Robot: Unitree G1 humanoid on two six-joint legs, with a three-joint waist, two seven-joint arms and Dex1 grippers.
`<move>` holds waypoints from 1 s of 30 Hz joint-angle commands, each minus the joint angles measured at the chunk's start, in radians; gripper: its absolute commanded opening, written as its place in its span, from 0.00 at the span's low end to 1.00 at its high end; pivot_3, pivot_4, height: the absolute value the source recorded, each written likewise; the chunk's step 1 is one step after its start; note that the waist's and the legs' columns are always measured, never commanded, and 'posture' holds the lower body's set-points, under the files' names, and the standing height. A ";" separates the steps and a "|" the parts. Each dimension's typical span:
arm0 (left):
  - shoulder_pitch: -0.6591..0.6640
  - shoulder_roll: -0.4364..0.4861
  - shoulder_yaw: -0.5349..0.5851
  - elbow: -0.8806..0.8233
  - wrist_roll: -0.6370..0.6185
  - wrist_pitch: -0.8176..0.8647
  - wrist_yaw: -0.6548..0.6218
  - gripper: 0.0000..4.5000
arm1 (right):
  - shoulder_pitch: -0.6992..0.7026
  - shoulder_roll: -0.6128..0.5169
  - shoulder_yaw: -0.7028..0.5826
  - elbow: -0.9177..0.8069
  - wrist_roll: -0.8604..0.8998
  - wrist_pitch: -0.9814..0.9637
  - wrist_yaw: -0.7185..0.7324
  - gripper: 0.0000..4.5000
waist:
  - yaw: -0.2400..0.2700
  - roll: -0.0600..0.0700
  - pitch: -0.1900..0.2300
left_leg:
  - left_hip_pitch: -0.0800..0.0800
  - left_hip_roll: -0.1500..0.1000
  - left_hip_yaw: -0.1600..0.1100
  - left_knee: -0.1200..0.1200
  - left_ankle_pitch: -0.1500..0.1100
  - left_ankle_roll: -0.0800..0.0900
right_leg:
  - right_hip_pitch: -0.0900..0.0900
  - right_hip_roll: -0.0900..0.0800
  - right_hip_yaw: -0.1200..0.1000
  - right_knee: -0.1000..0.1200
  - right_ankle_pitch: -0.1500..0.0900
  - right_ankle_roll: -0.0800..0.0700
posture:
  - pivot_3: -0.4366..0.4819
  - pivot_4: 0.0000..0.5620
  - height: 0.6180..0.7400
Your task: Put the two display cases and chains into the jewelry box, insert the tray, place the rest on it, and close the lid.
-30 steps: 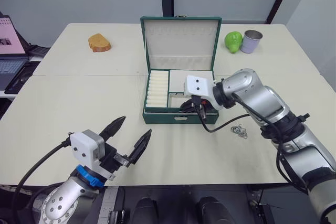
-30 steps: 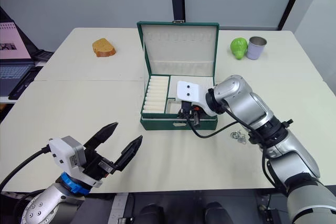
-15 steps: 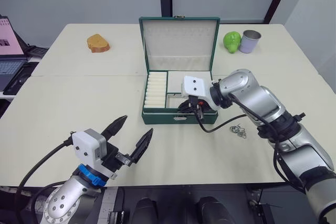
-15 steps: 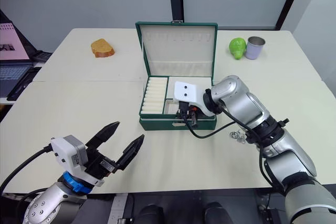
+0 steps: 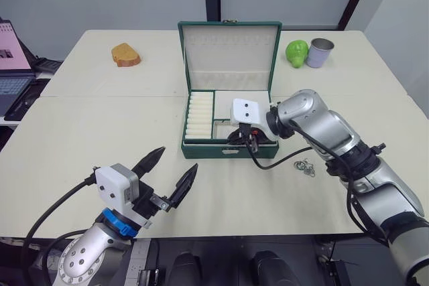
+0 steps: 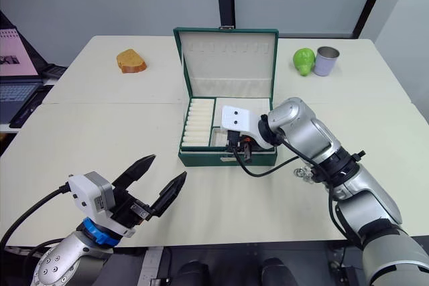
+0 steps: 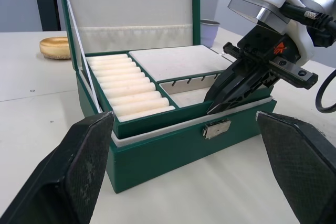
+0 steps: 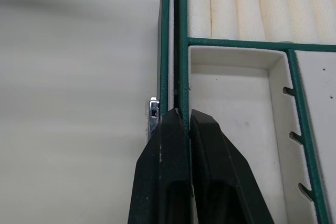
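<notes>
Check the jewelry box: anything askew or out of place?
The tray looks not fully seated: its front edge stands proud of the jewelry box rim, pinched by the right tool. The rings lie on the table.

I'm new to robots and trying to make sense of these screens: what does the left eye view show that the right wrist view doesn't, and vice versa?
Left eye view: the whole table, the open left gripper, the raised lid, a bread-like lump, a green fruit, a cup and loose rings. Right wrist view: a close-up of the right gripper shut on the tray at its front rim, beside the clasp. Shared: that gripper, the box and the cream rolls.
</notes>
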 commanded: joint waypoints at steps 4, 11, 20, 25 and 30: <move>-0.007 0.008 0.001 -0.030 0.001 -0.002 0.006 1.00 | -0.036 -0.008 -0.035 -0.049 0.023 0.005 0.021 0.26 | 0.000 0.000 0.000 | 0.000 0.000 0.000 0.000 0.000 0.000 | 0.000 0.000 0.000 0.000 0.000 0.000 | 0.48 0.27 1.00; -0.021 0.013 0.004 -0.027 -0.002 0.005 0.005 1.00 | -0.078 0.016 -0.151 0.002 0.083 -0.010 -0.018 0.66 | 0.000 0.000 0.000 | 0.000 0.000 0.000 0.000 0.000 0.000 | 0.000 0.000 0.000 0.000 0.000 0.000 | 0.48 0.27 1.00; -0.049 0.023 0.011 -0.012 -0.010 0.017 -0.003 1.00 | -0.040 0.089 -0.380 0.193 0.198 -0.187 -0.106 0.95 | 0.001 0.000 0.000 | 0.000 0.000 0.000 0.000 0.000 0.000 | 0.000 0.000 0.000 0.000 0.000 0.000 | 0.48 0.27 1.00; -0.080 0.029 0.005 0.004 -0.013 0.021 -0.005 1.00 | 0.024 0.125 -0.389 0.269 0.196 -0.234 -0.154 0.62 | -0.004 0.000 0.000 | 0.000 0.000 0.000 0.000 0.000 0.000 | 0.000 0.000 0.000 0.000 0.000 0.000 | 0.48 0.27 1.00; -0.098 0.039 0.011 0.017 -0.019 0.025 -0.015 1.00 | 0.050 0.145 -0.346 0.361 0.140 -0.289 -0.187 0.34 | -0.014 0.000 0.000 | 0.000 0.000 0.001 0.000 0.000 0.000 | 0.000 0.000 0.000 0.000 0.000 0.000 | 0.48 0.27 1.00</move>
